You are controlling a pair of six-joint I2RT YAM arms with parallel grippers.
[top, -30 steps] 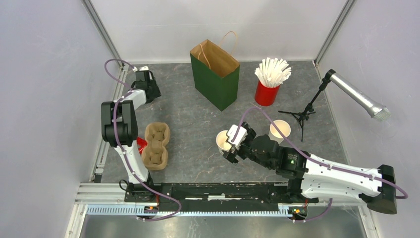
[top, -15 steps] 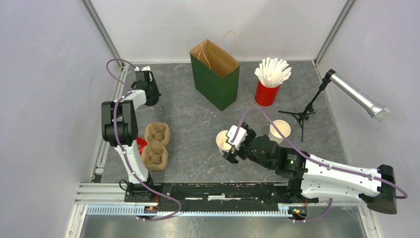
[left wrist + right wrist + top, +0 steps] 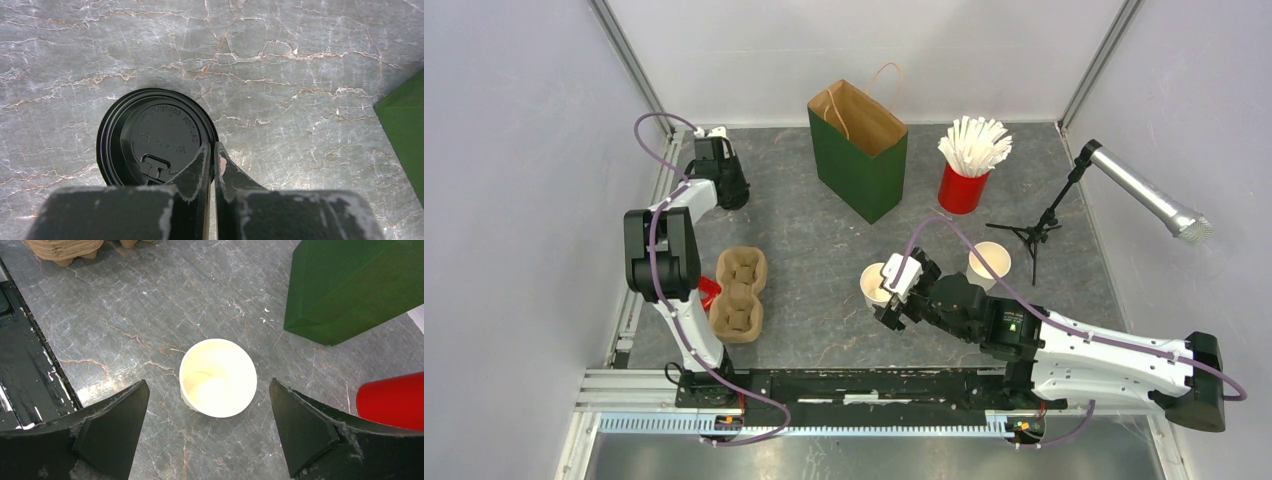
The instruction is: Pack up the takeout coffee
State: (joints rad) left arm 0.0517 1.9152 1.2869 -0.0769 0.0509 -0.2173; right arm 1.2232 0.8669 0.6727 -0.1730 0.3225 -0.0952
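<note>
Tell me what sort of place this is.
Probably a robot test booth staged as a coffee counter: blank panel walls, a microphone on a stand, takeaway props like the green bag and red cup of straws.

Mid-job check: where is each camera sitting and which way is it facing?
Top external: above and behind, looking down at the table; both arms show.
Left wrist: faces down on a black lid; left gripper pinches its rim.
Right wrist: down on an open cup between the right gripper's spread fingers.
Shared: the green bag shows in all three.
</note>
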